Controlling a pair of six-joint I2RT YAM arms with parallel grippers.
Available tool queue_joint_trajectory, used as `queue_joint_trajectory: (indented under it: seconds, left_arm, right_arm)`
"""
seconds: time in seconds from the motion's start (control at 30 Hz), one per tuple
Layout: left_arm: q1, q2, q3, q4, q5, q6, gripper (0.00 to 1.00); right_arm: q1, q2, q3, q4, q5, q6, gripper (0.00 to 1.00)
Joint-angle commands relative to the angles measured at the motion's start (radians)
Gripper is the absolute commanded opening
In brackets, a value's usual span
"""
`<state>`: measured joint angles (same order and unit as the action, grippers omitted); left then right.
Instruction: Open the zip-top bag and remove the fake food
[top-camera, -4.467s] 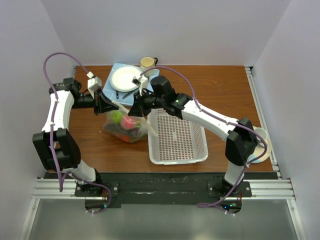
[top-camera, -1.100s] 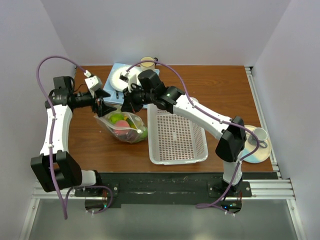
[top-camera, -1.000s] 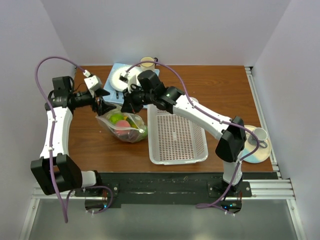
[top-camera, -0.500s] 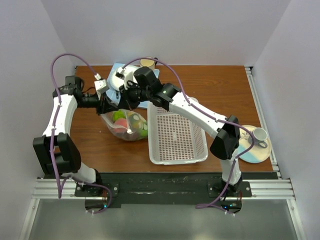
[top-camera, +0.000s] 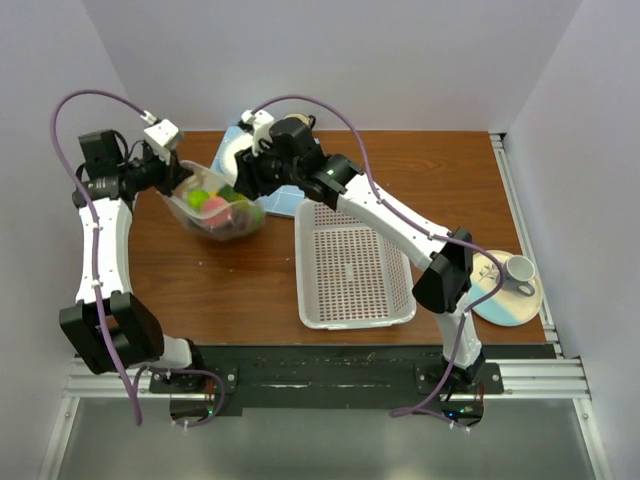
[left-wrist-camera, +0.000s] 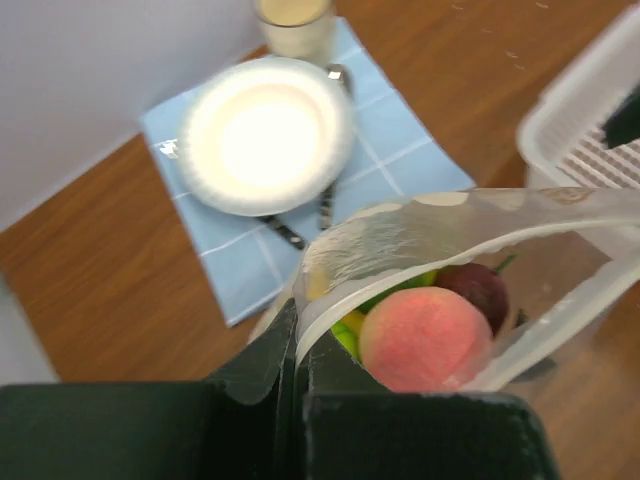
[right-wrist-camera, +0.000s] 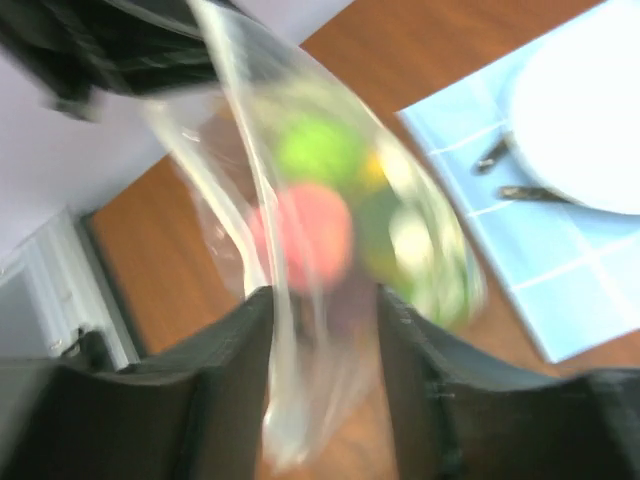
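Observation:
The zip-top bag (top-camera: 215, 212) is lifted over the back left of the table, its mouth gaping. My left gripper (top-camera: 172, 180) is shut on the bag's rim (left-wrist-camera: 330, 305) at the left end. Inside lies the fake food: a pink peach (left-wrist-camera: 425, 340), a dark maroon piece (left-wrist-camera: 478, 290) and green and yellow pieces (top-camera: 200, 198). My right gripper (top-camera: 248, 185) is at the bag's right side. In the right wrist view it (right-wrist-camera: 320, 345) stands open, with a loose strip of the bag's film (right-wrist-camera: 285, 380) hanging between the fingers, not pinched.
A white perforated basket (top-camera: 350, 270) lies right of the bag. Behind the bag a blue cloth (left-wrist-camera: 420, 165) carries a white plate (left-wrist-camera: 265, 135), cutlery (left-wrist-camera: 285, 232) and a cup (left-wrist-camera: 293, 12). A saucer with a mug (top-camera: 510, 285) sits at the right edge.
My left gripper has shut on the bag's rim and pulled the bag up and to the back left. The right gripper has opened and let the film go.

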<state>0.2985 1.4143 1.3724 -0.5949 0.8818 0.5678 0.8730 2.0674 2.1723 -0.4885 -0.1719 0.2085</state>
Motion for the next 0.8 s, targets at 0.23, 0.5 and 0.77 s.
queue_joint_trajectory:
  seconds: [0.23, 0.5, 0.77]
  left_arm:
    - [-0.044, -0.248, -0.47, 0.143, -0.123, -0.134, 0.0]
    - [-0.088, -0.281, -0.544, 0.024, -0.035, -0.068, 0.0]
    - [-0.093, -0.276, -0.49, -0.095, 0.038, -0.005, 0.0]
  right_arm:
    - [-0.005, -0.25, -0.38, 0.273, -0.035, 0.182, 0.5]
    - [0.173, -0.36, -0.809, 0.565, 0.026, 0.212, 0.37]
    - [0.222, -0.336, -0.933, 0.716, 0.17, 0.215, 0.43]
